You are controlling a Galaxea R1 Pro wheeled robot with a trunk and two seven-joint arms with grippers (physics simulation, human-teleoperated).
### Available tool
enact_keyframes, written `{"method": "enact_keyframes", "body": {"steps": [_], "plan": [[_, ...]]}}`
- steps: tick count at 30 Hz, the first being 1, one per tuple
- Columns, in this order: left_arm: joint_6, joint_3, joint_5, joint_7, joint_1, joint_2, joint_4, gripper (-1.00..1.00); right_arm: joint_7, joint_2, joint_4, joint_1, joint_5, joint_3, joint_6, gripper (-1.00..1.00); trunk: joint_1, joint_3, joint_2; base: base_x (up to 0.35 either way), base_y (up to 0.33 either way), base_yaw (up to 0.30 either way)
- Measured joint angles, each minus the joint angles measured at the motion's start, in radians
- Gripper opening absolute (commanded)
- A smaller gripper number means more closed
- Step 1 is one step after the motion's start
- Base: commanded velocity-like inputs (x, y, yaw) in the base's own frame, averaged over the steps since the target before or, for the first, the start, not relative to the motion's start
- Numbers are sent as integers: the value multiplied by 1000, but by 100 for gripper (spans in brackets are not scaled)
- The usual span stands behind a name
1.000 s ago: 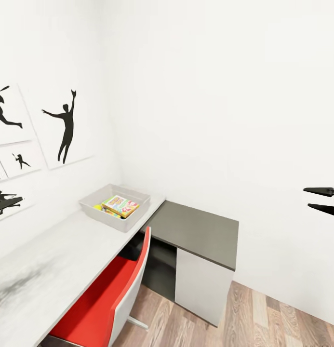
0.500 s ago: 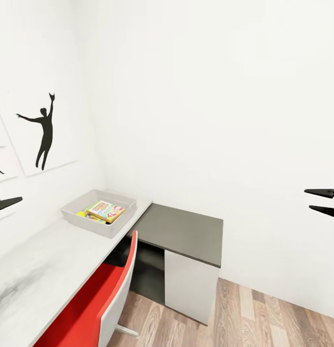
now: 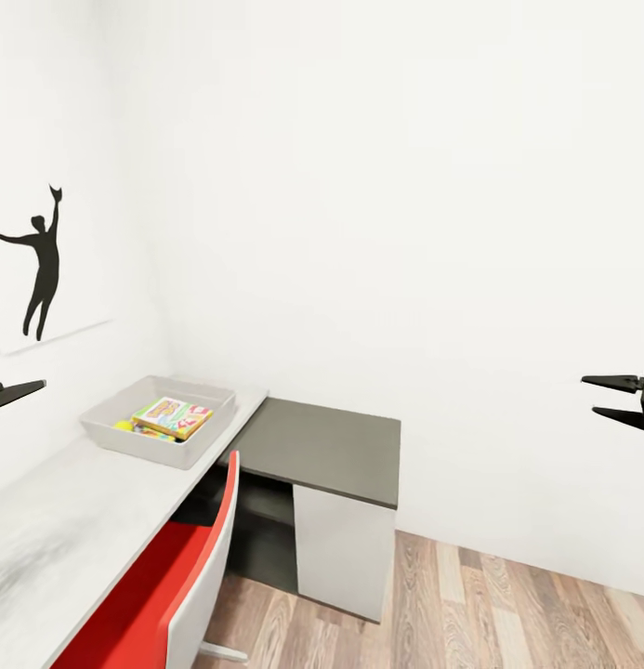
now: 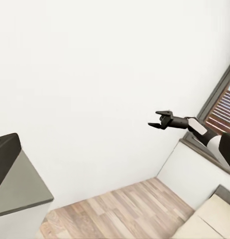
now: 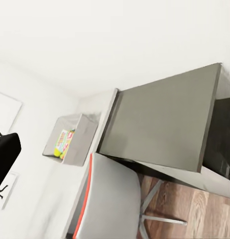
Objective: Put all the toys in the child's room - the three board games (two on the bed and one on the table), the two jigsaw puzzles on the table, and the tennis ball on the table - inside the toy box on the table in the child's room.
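Head view first: we see the toy box [image 3: 107, 434] sitting at the far end of the light-grey table [image 3: 71, 502], close to the corner where the table meets the lower dark-grey counter [image 3: 322, 448]. Inside the box lies a board game [image 3: 173, 416] with a yellow, red and green lid, tilted a little over other coloured things beneath it. A small yellow-green patch beside it may be the tennis ball [image 3: 124, 426], though it is too small for us to be sure. A red and grey chair [image 3: 177, 576] is pushed in under the table, just in front of the counter's white side panel. On the white wall at the left hangs a picture of a black leaping figure [image 3: 41, 262], and wood-plank floor [image 3: 507, 613] runs along the base of the far wall.

Our right gripper [image 3: 611, 398] is held in the air at the right edge, well apart from the table, its two dark fingers spread with nothing between them. Of our left gripper [image 3: 10, 394] we see just one dark fingertip at the left edge, so we cannot tell whether it is apart or together.

From the right wrist, we look across the counter and the chair back to the toy box, with the game's bright lid showing inside it. From the left wrist, we see the right gripper against the wall, fingers parted and empty.
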Motion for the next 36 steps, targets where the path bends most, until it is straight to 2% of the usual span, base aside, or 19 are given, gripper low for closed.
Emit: {"method": "enact_keyframes", "body": {"steps": [4, 8, 10, 11, 13, 14, 15, 17, 18, 19, 22, 23, 24, 25, 26, 27, 30, 33, 36], "plan": [[0, -5, 0, 0, 0, -4, 0, 100, -5, 7, 0, 10, 10, 10, -10, 100, 0, 6, 0, -1, 0, -211], [0, -21, -1, 0, 0, -21, 0, 100, -7, 39, 8, 31, 84, 45, -85, 100, 0, 11, 0, 0, 0, -210], [0, -32, -2, 1, 0, -27, 0, 100, -9, 74, 24, 36, 136, 64, -117, 100, 0, 14, 0, 0, 0, -210], [0, -42, -2, 1, 0, -29, -1, 100, -13, 101, 41, 38, 172, 73, -131, 100, 0, 15, 0, 0, 0, -210], [0, -56, -2, 2, 0, -31, -1, 100, -23, 136, 65, 40, 209, 79, -143, 100, 0, 18, 0, 0, 0, -210], [0, -72, -3, 3, 0, -32, -1, 100, -39, 172, 94, 41, 250, 82, -158, 100, 0, 19, 0, 0, 0, -210], [0, -79, -3, 4, 0, -33, -1, 100, -51, 194, 111, 41, 273, 83, -169, 100, 0, 21, 0, 0, 0, -210], [0, -104, -4, 6, 0, -35, -1, 100, -118, 282, 189, 42, 369, 87, -236, 100, 0, 23, 0, 0, 0, -210], [0, -108, -4, 8, 0, -36, -1, 100, -141, 308, 213, 42, 394, 87, -257, 100, 0, 25, 0, 0, 0, -210], [0, -116, -4, 9, 0, -39, -1, 100, -191, 356, 260, 42, 440, 89, -297, 100, 0, 26, 0, 0, 0, -210], [-1, -125, -5, 11, 0, -49, -1, 100, -283, 439, 336, 42, 503, 89, -361, 100, 0, 30, 0, 0, 0, -210], [-1, -129, -5, 12, 0, -57, -1, 100, -349, 488, 384, 42, 536, 89, -403, 100, 0, 32, 0, 0, 0, -211], [-1, -131, -6, 13, 0, -61, -1, 100, -384, 514, 408, 42, 551, 89, -425, 100, 0, 33, 0, 0, 0, -211], [-1, -132, -6, 13, 0, -65, -1, 100, -448, 553, 452, 45, 572, 89, -468, 100, 0, 34, 0, 0, 0, -211], [-1, -134, -8, 14, 0, -71, -1, 100, -478, 574, 474, 48, 587, 85, -492, 100, 0, 36, 0, 0, 0, -216], [-1, -136, -12, 15, 0, -77, -1, 100, -534, 606, 511, 59, 599, 85, -537, 100, 0, 37, 0, 0, 0, -216], [-1, -145, -38, 16, 1, -83, -1, 100, -632, 657, 555, 96, 611, 85, -629, 100, 0, 39, 0, 0, 0, -200], [-2, -154, -68, 16, 0, -91, -2, 100, -708, 682, 574, 138, 614, 84, -702, 100, 0, 40, 0, 0, 0, -163], [-2, -161, -90, 17, 0, -116, -1, 100, -758, 693, 583, 184, 610, 82, -752, 100, 0, 38, 0, 0, 0, -130]]}}
